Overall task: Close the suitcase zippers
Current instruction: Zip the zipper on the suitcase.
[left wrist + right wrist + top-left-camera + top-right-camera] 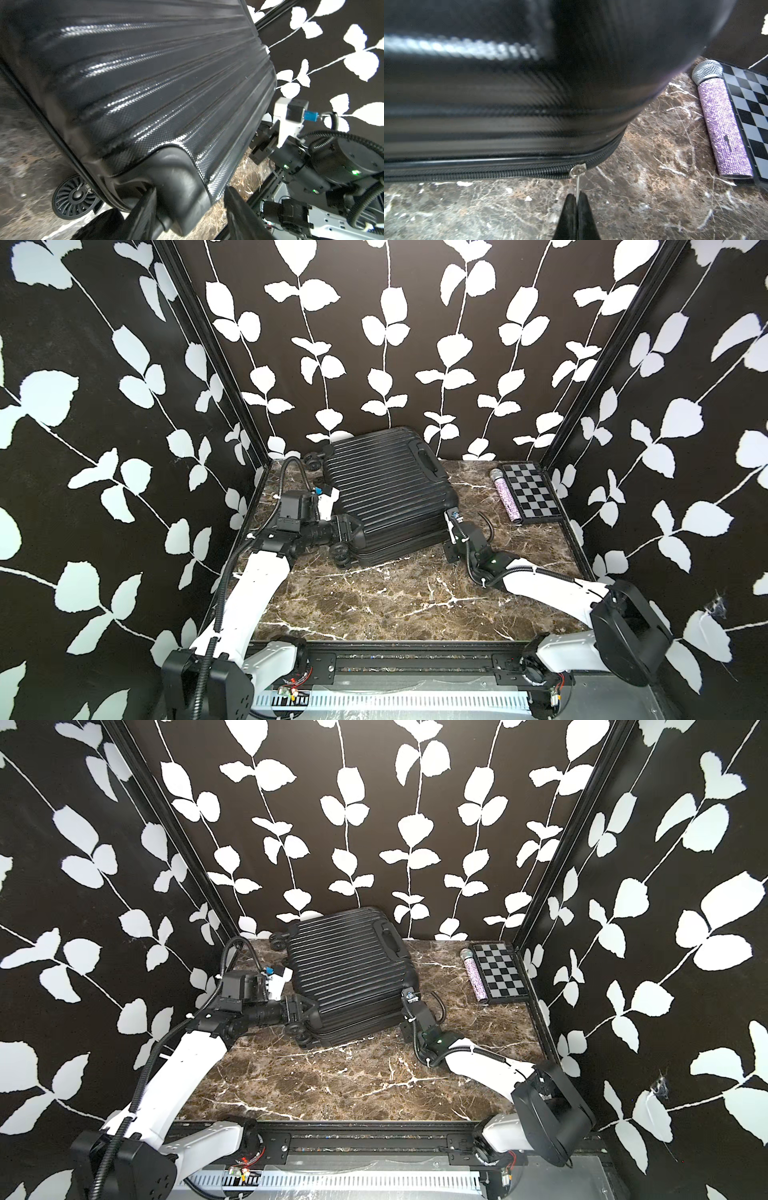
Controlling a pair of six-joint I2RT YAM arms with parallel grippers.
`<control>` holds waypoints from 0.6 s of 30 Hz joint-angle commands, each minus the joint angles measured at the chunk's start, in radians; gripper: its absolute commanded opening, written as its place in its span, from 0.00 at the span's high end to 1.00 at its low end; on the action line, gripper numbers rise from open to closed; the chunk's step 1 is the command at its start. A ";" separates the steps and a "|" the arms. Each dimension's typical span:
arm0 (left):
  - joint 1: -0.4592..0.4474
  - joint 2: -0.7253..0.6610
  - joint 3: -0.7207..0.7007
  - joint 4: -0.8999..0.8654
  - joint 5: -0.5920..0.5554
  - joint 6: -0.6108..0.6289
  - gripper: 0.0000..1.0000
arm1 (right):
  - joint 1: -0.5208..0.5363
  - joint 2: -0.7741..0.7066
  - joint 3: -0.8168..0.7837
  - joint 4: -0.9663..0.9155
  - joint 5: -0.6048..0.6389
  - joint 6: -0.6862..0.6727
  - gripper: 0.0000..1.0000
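The black ribbed suitcase [382, 485] [345, 969] lies flat on the marble table, its handle toward the right side. My left gripper [356, 529] [305, 1009] [190, 188] straddles the near-left corner, with a finger pressed on each side of the wheel housing [180, 182]. A spinner wheel [72, 199] shows beside it. The zipper track [488, 173] runs along the seam low on the case's side. A small silver slider [578, 168] sits near the near-right corner. My right gripper [576, 195] [451, 516] is shut on the thin metal pull hanging from it.
A glittery purple microphone [507, 497] [722, 124] lies beside a flat checkerboard [532, 493] [753, 104] at the back right. Leaf-patterned walls close in the table on three sides. Bare marble [395, 597] stretches in front of the case.
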State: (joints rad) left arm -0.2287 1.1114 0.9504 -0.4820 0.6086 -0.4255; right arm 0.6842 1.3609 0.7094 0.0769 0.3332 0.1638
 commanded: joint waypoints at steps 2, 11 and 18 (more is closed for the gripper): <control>-0.042 0.037 0.012 -0.001 0.001 -0.022 0.44 | -0.012 -0.040 -0.005 0.028 -0.008 -0.010 1.00; -0.075 0.042 0.033 -0.006 -0.047 -0.017 0.39 | -0.048 -0.038 -0.004 0.015 -0.014 -0.003 1.00; -0.126 0.061 0.056 0.007 -0.084 -0.016 0.35 | -0.075 -0.036 0.002 0.012 -0.029 -0.009 1.00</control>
State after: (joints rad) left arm -0.3256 1.1450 0.9882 -0.4767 0.5484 -0.4366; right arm 0.6170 1.3602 0.7094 0.0723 0.3115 0.1638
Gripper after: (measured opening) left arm 0.642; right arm 0.048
